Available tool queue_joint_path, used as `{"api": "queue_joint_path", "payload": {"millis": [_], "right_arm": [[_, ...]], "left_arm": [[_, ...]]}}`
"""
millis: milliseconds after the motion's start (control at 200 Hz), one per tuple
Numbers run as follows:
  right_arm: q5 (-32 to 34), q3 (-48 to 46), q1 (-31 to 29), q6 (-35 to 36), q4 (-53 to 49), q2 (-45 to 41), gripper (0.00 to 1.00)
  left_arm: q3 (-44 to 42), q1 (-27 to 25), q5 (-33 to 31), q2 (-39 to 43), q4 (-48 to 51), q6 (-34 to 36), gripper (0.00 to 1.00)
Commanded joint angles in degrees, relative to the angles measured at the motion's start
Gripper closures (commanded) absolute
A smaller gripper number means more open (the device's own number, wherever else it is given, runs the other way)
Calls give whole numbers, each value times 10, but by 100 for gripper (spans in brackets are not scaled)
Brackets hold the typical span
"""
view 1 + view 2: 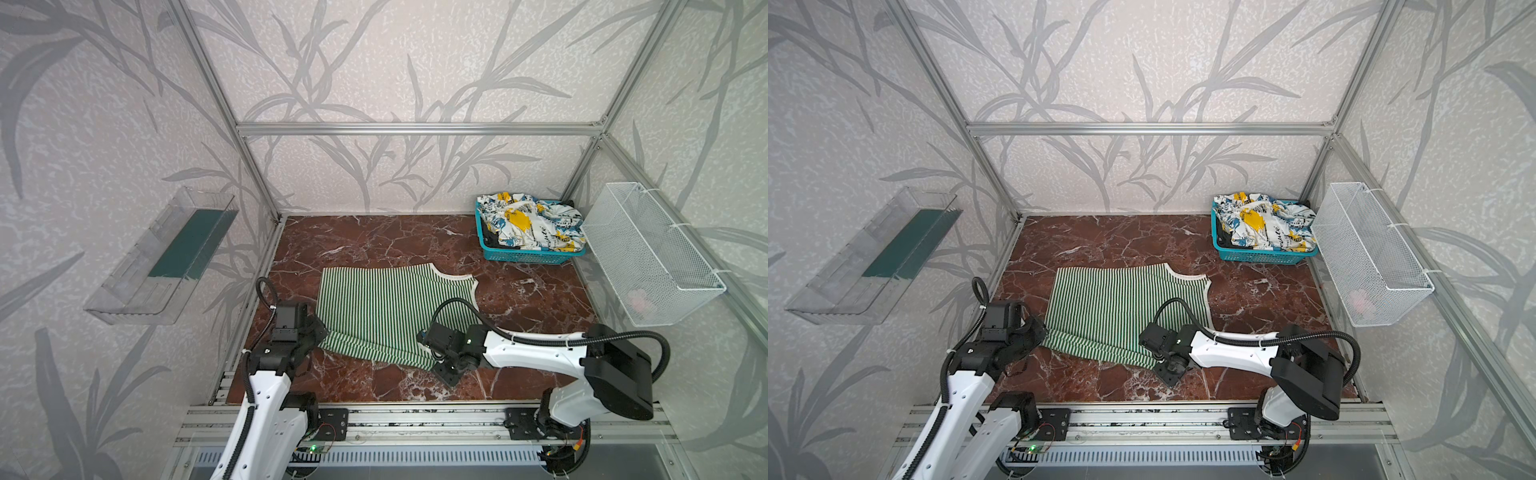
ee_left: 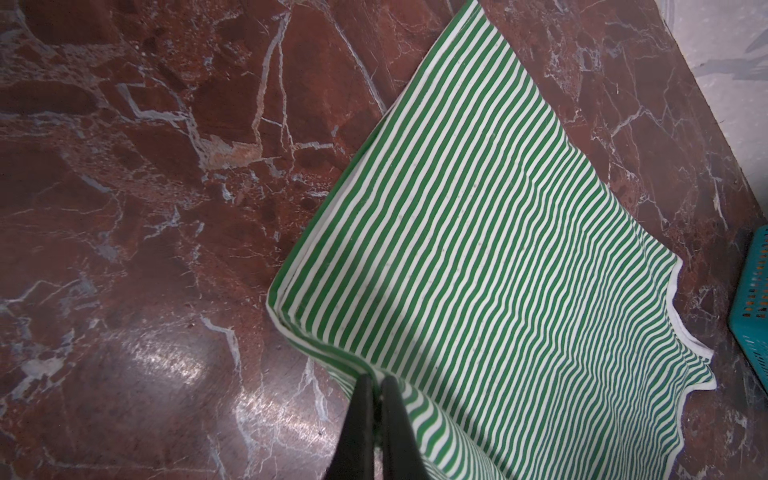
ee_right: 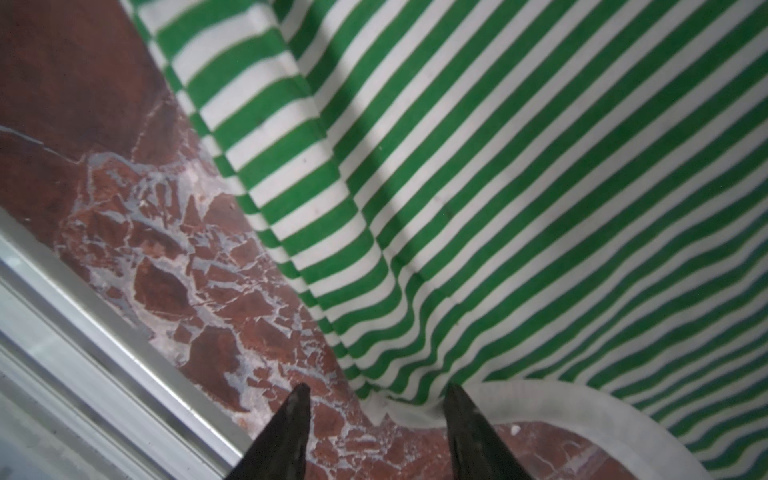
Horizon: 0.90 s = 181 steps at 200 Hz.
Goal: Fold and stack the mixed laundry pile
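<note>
Green-striped garment (image 1: 386,303) lies spread on marble table (image 1: 374,237); other laundry (image 1: 532,224) sits in teal basket (image 1: 523,254). Left gripper (image 2: 377,378) is clamped on one near corner. Right gripper (image 3: 377,388), jaws apart, straddles white trim (image 3: 540,399). Risk: right closes short, grabs one layer or nothing, fold skews.

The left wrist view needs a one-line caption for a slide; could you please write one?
Left gripper, jaws shut on a lifted edge of the green-and-white striped garment spread over the marble tabletop.
</note>
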<state>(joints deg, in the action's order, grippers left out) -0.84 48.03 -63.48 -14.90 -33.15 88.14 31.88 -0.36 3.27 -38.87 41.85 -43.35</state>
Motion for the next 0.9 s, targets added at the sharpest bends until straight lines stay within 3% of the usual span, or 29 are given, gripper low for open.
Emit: {"api": "queue_joint_path", "payload": {"millis": [0,175,325,455,685,900], "right_arm": [[36,6,-2,10,3,14,50],[34,4,-3,8,10,27,60],[16,-5,-2,-2,5,30,86],[28,-10,-1,-14,-23,-13,100],[42,15,16,-11,-106,-89,100],[-19,38,64,9,-178,-149,100]], "left_arm": [[8,1,-21,5,9,-7,100],[6,1,-23,9,10,-10,100],[6,1,-24,18,17,-15,100],[6,1,-12,15,18,-16,100],[15,0,33,9,31,-17,100],[68,-4,53,8,114,-14,100]]}}
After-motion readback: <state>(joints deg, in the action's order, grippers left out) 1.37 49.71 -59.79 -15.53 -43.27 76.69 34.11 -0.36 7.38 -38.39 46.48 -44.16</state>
